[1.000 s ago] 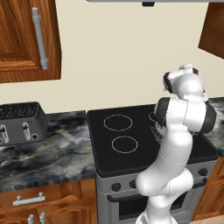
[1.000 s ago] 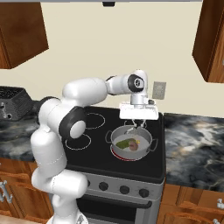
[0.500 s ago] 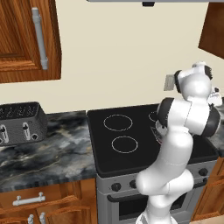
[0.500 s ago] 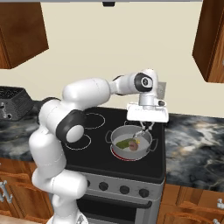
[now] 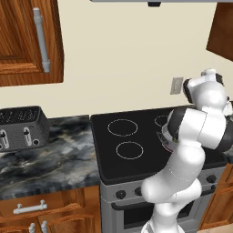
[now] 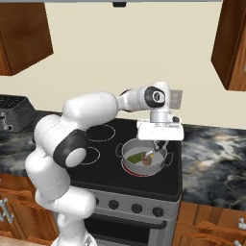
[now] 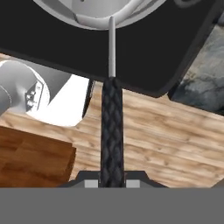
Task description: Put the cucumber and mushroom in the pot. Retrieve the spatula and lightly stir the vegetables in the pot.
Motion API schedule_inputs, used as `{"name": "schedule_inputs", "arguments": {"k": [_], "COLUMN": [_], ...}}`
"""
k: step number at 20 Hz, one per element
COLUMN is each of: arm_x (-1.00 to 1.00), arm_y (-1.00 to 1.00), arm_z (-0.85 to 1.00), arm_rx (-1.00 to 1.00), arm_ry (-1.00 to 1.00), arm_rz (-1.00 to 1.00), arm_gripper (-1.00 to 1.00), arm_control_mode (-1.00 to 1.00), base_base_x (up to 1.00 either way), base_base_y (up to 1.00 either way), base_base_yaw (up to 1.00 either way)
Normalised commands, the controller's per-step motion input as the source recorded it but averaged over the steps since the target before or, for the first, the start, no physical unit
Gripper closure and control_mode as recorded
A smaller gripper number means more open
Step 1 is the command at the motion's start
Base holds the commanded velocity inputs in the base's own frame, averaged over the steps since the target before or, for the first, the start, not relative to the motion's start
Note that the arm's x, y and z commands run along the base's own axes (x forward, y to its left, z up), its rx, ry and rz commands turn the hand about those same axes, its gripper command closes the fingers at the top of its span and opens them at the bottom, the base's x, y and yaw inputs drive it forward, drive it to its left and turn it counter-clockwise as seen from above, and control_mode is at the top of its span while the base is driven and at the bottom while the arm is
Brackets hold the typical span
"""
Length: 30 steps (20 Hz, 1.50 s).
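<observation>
Now: Spatula Gripped Over the Pot, Vegetables Inside

Largest in the scene is the flat black glass cooktop (image 6: 103, 170) with thin white burner rings, set in a steel range with round dark knobs along its front. Around it runs a glossy grey-and-black marbled stone countertop (image 5: 50, 159), above reddish-brown wooden cabinets (image 5: 27, 41) with brushed metal bar handles. A boxy dark metal toaster (image 5: 20, 127) sits on the counter to the left, well apart from the burners.

On the cooktop's front right burner stands the shallow round grey metal pot (image 6: 126, 153) with a pale interior, a reddish ring at its base and short side handles. Inside it lie the stubby glossy green cucumber (image 6: 135, 157) and, just beside it, the small tan-brown mushroom (image 6: 146, 162).

The two-finger gripper (image 6: 160, 142) hangs just above the pot's right side, pointing down. Its jaws are closed on the spatula (image 7: 112, 127), whose black handle has a woven, braided-looking texture and runs straight out from between the fingertips (image 7: 91, 183). Beyond the grip the handle narrows to a thin smooth silver-grey rod that reaches over the pot's rim; in the right base view the spatula's lower end dips inside the pot, close to the mushroom, though whether it touches either vegetable cannot be told.
</observation>
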Motion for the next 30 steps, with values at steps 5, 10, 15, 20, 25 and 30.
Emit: {"name": "schedule_inputs", "arguments": {"k": [5,10,15,20,25,30], "arm_x": [0.1,0.13,0.31,0.64,0.43,-0.2], "arm_y": [0.14,0.09,0.01,0.03,0.03,-0.02], "arm_z": [-0.3,-0.23,-0.06,-0.01,0.0,0.04], "arm_rx": [0.0,0.0,0.0,0.0,0.0,0.04], "arm_ry": [0.0,0.0,0.0,-0.05,-0.05,-0.01], "arm_rz": [0.05,0.03,0.02,0.0,0.0,0.02], "arm_gripper": [1.0,1.0,1.0,1.0,1.0,1.0], "arm_control_mode": [-1.0,-1.0,-1.0,-1.0,-1.0,-1.0], "base_base_x": [0.0,0.0,0.0,0.0,0.0,0.0], "base_base_y": [0.0,0.0,0.0,0.0,0.0,0.0], "base_base_yaw": [0.0,0.0,0.0,0.0,0.0,0.0]}}
